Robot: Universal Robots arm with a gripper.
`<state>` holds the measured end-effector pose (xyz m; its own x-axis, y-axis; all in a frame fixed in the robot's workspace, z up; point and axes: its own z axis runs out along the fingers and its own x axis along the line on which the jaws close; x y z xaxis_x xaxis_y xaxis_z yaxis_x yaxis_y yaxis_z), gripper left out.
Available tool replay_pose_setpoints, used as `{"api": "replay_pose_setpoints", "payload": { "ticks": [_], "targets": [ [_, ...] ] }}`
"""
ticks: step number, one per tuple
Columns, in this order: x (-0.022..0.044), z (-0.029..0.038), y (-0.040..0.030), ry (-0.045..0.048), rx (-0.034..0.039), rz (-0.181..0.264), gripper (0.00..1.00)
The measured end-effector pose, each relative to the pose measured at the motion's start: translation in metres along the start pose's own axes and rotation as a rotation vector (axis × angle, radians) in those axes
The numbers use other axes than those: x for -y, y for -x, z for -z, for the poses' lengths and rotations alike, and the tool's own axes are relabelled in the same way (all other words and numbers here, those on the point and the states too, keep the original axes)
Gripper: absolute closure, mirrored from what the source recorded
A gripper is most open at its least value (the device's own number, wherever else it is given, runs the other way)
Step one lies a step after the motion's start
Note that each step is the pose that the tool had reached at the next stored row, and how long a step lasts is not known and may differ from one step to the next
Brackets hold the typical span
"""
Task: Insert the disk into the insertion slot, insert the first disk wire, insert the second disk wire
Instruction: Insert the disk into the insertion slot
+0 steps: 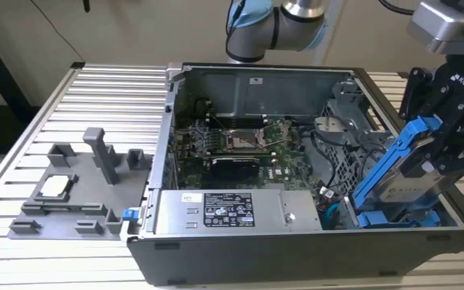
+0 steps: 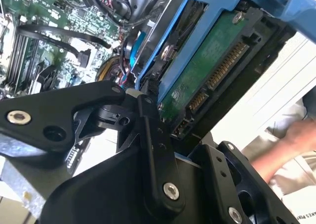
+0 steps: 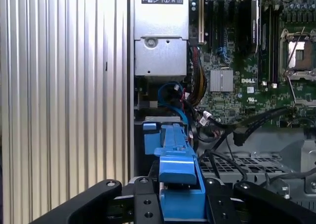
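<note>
On the ribbed aluminium table (image 1: 111, 90) I see the open dark grey computer case (image 1: 296, 257), with a grey power-supply box (image 1: 232, 211) inside it. At the exterior view's right, my black gripper (image 1: 427, 166) is clamped on the silver-grey disk (image 1: 403, 190) in its bright blue carrier. The disk is tilted, its lower end at the dark rectangular insertion slot (image 3: 142, 150) beside that box.

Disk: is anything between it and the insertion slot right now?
Nothing visible blocks it. The disk, clamped in the gripper, hangs tilted with its lower end at the mouth of the insertion slot. A blue cable loops just beside the slot, close to the opening but not across it, judging by the first wrist view.
</note>
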<state>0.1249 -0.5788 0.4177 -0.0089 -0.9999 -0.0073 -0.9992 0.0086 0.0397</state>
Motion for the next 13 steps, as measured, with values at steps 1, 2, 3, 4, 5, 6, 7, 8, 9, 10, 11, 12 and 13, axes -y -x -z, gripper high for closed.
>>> {"api": "replay_pose_setpoints", "payload": {
  "ticks": [1, 2, 3, 4, 5, 6, 7, 8, 9, 10, 11, 12, 13],
  "targets": [
    [0.0001, -0.0014, 0.0000, 0.0000, 0.0008, 0.000, 0.67],
    [0.0001, -0.0025, 0.0000, 0.0000, 0.0017, 0.000, 0.67],
    [0.0001, -0.0038, 0.0000, 0.0001, 0.0029, 0.000, 0.67],
    [0.0002, -0.0051, 0.0000, 0.0000, 0.0041, 0.000, 0.67],
    [0.0002, -0.0065, 0.0000, 0.0000, 0.0048, 0.000, 0.67],
    [0.0003, -0.0079, 0.0000, 0.0001, 0.0058, 0.000, 0.67],
    [0.0004, -0.0097, -0.0001, 0.0001, 0.0066, 0.000, 0.67],
    [0.0005, -0.0116, -0.0001, 0.0001, 0.0070, 0.000, 0.67],
    [0.0005, -0.0134, -0.0001, 0.0000, 0.0071, 0.000, 0.67],
    [0.0006, -0.0151, -0.0001, 0.0000, 0.0072, 0.000, 0.67],
    [0.0007, -0.0169, -0.0001, 0.0001, 0.0072, 0.000, 0.67],
    [0.0008, -0.0187, -0.0001, 0.0001, 0.0072, 0.000, 0.67],
    [0.0008, -0.0205, -0.0001, 0.0001, 0.0071, 0.000, 0.67]
  ]
}}
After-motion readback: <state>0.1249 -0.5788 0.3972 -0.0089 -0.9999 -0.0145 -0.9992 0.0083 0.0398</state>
